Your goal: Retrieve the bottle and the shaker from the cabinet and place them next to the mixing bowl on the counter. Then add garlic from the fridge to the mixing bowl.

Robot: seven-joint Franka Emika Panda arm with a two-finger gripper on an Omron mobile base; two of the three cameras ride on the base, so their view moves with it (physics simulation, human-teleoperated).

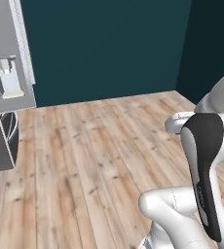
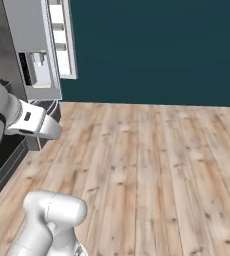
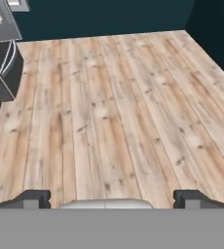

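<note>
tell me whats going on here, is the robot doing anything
Nothing is being handled right now. The gripper is open and empty, its fingertips wide apart, pointing over bare wooden floor. The fridge, with a dispenser in its door, stands off to the left against the dark teal wall.

Kitchen: fridge (image 2: pixel 39 50) with dispenser, wood floor (image 1: pixel 99 160).

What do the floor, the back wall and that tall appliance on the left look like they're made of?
The floor looks like pale wood planks, matte, with visible grain, knots and board seams. The back wall reads as flat dark-teal paint, with no texture showing. The fridge appears to be silver-grey metal or plastic with a smooth finish; which of the two is unclear.
</note>
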